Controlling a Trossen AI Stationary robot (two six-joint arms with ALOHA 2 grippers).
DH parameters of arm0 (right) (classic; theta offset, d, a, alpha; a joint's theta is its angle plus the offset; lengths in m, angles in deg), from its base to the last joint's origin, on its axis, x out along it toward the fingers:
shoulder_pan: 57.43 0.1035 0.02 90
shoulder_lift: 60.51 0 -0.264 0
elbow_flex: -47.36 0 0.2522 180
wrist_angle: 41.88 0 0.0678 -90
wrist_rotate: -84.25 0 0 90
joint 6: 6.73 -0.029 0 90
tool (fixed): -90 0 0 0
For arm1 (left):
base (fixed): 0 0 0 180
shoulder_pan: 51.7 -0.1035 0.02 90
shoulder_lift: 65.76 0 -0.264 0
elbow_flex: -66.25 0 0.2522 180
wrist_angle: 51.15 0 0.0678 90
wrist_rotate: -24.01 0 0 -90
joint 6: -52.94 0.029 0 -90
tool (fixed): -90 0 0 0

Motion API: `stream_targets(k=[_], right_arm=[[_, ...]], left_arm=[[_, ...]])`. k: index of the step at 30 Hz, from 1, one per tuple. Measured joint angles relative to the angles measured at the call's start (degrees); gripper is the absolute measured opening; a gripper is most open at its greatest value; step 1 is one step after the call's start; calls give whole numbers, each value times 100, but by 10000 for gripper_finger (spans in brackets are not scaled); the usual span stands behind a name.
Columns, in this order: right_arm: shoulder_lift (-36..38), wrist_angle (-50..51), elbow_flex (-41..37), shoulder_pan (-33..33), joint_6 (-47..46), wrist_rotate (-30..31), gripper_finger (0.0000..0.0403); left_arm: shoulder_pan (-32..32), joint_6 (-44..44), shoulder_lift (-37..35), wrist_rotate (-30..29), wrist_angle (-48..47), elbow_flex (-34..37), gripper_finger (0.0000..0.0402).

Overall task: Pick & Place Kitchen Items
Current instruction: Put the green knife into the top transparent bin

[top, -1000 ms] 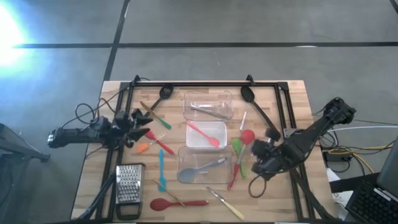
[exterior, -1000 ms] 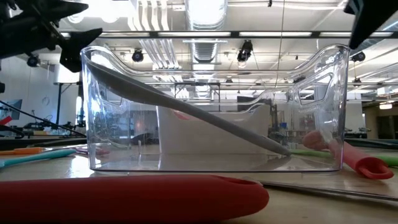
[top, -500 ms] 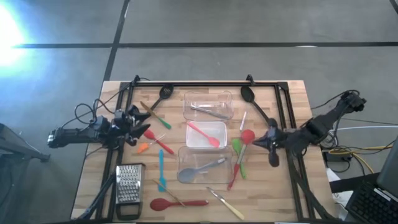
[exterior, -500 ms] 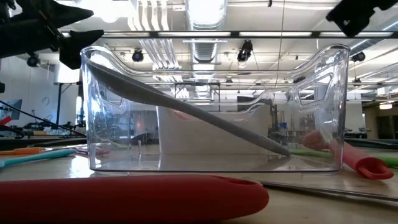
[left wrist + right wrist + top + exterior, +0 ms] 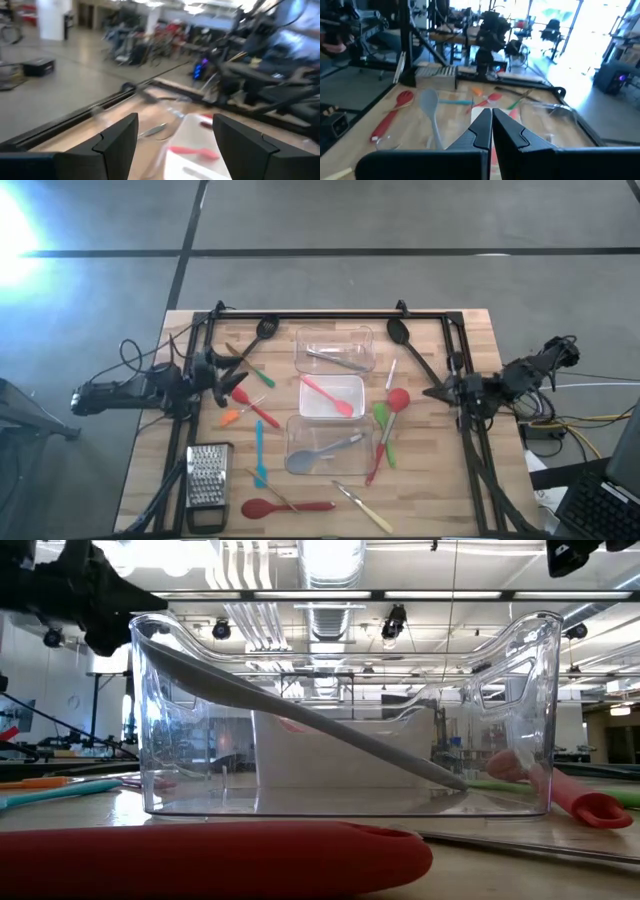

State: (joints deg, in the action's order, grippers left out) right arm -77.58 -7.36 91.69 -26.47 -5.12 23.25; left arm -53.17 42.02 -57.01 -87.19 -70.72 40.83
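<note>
High view shows you the left gripper [image 5: 232, 376] with fingers spread and empty, hanging over the table's left side just beside a small red spatula [image 5: 252, 406] and an orange-handled tool [image 5: 229, 418]. Your right gripper [image 5: 434, 392] is closed on nothing, near the right edge, beside the long black ladle [image 5: 412, 354]. Three rectangular plastic tubs [image 5: 335, 350], two clear and one white, sit mid-table; the nearest holds a grey spoon [image 5: 327, 452], the middle one a pink spatula [image 5: 329, 396].
</note>
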Motion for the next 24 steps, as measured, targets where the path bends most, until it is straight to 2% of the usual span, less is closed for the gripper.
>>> stream_targets(k=[4, 10, 16, 22, 24], right_arm=[[196, 0, 0, 0, 14, 10, 8], [239, 0, 0, 0, 71, 126, 8], [233, 0, 0, 0, 1024, 125, 8], [227, -4, 0, 0, 1105, 122, 8], [228, -8, 0, 0, 1023, 159, 8]], left_arm=[[2, 230, 653, -279, -720, -672, 261], [-2, 678, 2114, -1133, -2028, -1995, 261], [-46, 1697, 3736, -1244, -3775, -3396, 261], [-353, 2030, 5174, -1222, -5389, -4353, 261], [-572, 2047, 5530, -1234, -5615, -4582, 261]])
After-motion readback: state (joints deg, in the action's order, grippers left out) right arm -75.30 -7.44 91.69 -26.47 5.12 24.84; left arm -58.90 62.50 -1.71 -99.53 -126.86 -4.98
